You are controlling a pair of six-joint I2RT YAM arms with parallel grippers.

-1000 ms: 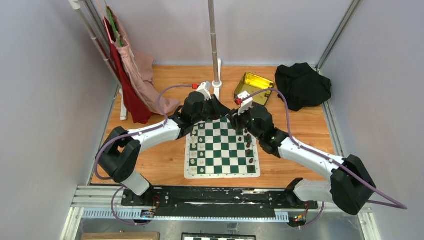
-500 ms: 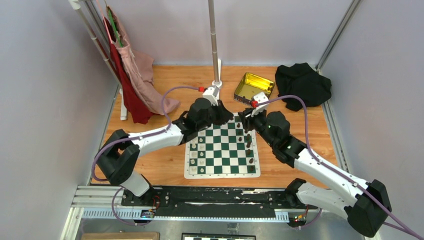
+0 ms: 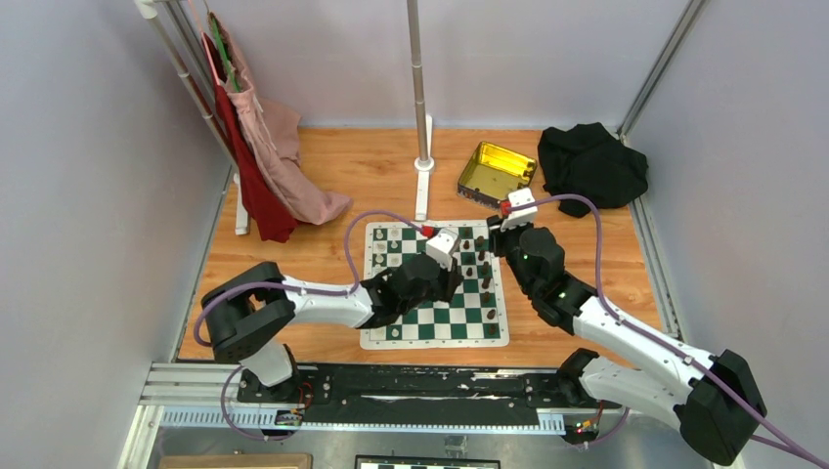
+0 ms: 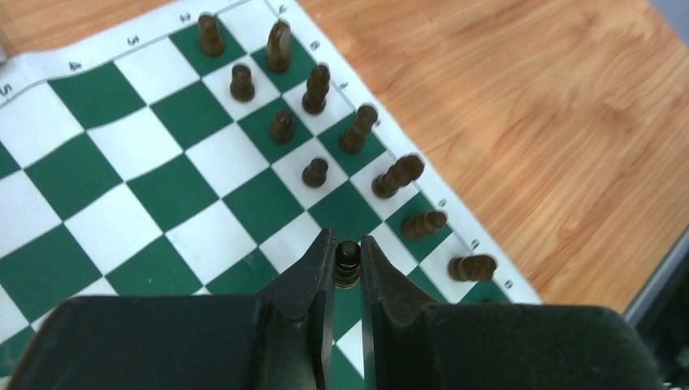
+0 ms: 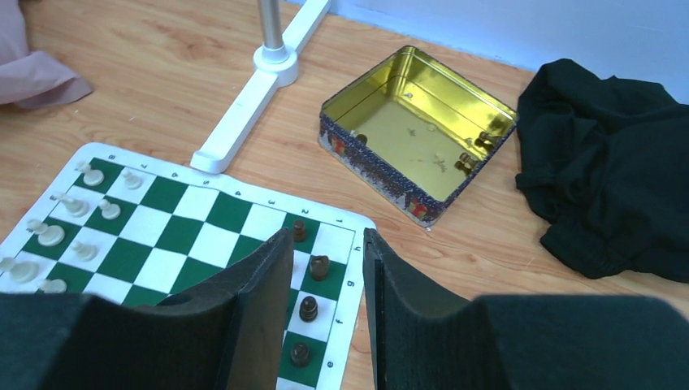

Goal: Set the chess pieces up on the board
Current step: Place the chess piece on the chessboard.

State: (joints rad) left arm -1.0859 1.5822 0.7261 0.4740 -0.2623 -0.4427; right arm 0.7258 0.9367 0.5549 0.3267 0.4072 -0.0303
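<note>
My left hand (image 4: 347, 253) is pinched narrow on a dark pawn (image 4: 347, 268). It looks upright, long axis vertical, low over the board (image 4: 122, 203). Just ahead, ten chess pieces (image 4: 315, 171) stand in two files, with squares left unfilled. My right hand (image 5: 325, 244) gapes empty. Beyond it, the tin (image 5: 370, 166) holds a few more.

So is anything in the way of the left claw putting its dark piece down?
Nothing visible. The left gripper holds the dark piece over bare squares of the board; other dark pieces stand apart nearby.
</note>
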